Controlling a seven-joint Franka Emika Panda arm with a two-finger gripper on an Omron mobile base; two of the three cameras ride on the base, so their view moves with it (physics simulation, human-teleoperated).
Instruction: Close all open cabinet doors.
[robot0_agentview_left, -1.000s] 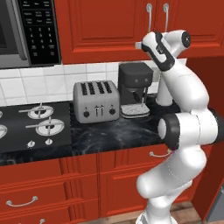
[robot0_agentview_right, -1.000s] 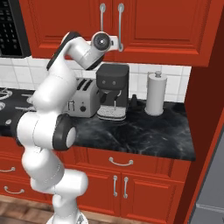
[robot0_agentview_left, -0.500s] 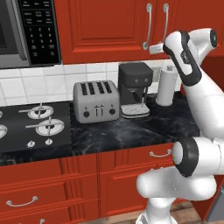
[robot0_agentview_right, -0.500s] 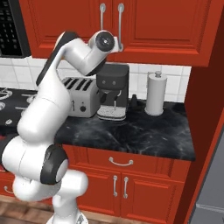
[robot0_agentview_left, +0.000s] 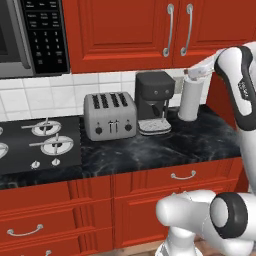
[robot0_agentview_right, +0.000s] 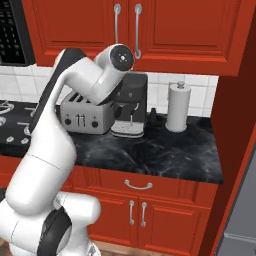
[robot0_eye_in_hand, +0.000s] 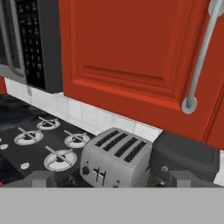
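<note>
Two upper cabinet doors, the left one (robot0_agentview_left: 120, 30) and the right one (robot0_agentview_left: 220, 22), are glossy red and lie flush with their frame; their silver bar handles (robot0_agentview_left: 170, 30) meet at the middle. From the right base they show as left door (robot0_agentview_right: 75, 25) and right door (robot0_agentview_right: 185, 25). Two lower doors (robot0_agentview_right: 117, 220) under the counter also look shut. The hand view faces the left upper door (robot0_eye_in_hand: 131, 39) and its handle (robot0_eye_in_hand: 199, 61) from close by. My gripper (robot0_eye_in_hand: 109, 181) is open with nothing between its fingertips (robot0_eye_in_hand: 39, 179), and it touches no door.
On the black stone counter (robot0_agentview_left: 190, 145) stand a silver toaster (robot0_agentview_left: 110, 116), a dark coffee machine (robot0_agentview_left: 155, 100) and a paper towel roll (robot0_agentview_left: 190, 97). A cooktop (robot0_agentview_left: 40, 145) and microwave (robot0_agentview_left: 30, 35) are to the left. A tall red panel (robot0_agentview_right: 235, 125) bounds the right.
My arm has swung from over the counter's middle toward the right and lower, with the hand turning to face the upper left door. The cabinet doors and counter things have not moved.
</note>
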